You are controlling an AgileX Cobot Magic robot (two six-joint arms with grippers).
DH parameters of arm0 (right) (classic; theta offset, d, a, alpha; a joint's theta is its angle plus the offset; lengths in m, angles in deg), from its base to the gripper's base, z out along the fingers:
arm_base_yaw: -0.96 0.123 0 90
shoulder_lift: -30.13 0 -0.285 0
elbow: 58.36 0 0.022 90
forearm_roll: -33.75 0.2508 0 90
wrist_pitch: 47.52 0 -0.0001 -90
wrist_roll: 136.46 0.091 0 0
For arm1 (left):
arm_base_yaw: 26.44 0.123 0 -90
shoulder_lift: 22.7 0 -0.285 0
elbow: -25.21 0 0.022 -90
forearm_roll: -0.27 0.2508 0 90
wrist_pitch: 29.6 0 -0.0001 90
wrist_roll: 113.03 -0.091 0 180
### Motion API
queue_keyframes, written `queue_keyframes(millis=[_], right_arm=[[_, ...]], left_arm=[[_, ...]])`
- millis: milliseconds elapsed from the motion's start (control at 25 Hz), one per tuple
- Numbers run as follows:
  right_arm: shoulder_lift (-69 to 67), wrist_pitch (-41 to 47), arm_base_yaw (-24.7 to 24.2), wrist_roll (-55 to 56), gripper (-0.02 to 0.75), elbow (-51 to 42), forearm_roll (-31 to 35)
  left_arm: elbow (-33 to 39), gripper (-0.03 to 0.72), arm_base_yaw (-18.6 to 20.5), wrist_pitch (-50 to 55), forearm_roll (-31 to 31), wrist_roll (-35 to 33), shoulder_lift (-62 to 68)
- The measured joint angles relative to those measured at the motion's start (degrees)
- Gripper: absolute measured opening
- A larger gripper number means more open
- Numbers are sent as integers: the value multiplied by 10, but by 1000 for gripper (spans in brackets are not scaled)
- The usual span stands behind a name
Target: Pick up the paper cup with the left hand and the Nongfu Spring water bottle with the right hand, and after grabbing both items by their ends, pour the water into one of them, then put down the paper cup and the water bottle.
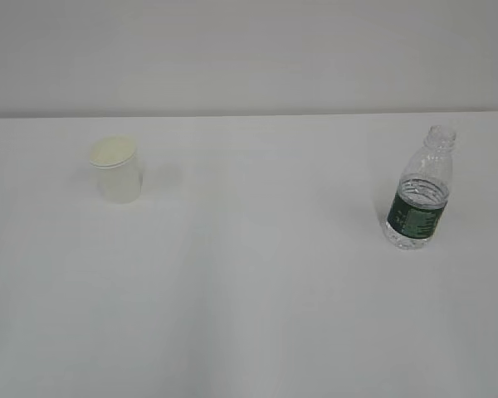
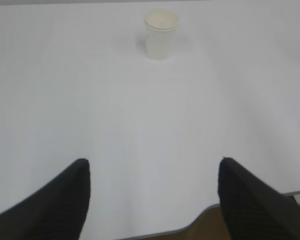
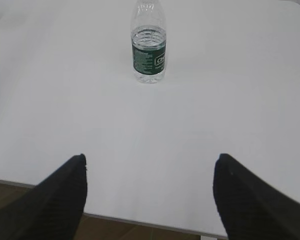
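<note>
I see tapered white paper cup [image 1: 115, 171] upright table-left | ribbed clear water bottle [image 1: 420, 192], green band, upright right | left hand [image 2: 152, 172] and right hand [image 3: 150, 170] spread wide, empty, well short of both

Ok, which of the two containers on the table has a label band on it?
The Nongfu Spring water bottle, clear ribbed plastic with a dark green band, standing on the right. The paper cup on the left is plain white.

Paper cup [image 1: 114, 170] left, water bottle [image 1: 419, 193] right
</note>
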Motion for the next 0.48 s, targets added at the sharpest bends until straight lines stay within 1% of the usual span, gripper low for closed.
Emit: queue_keyframes(millis=[480], right_arm=[[0, 0, 0, 0, 588, 0, 0]], left_arm=[[0, 568, 0, 0, 1, 0, 0]])
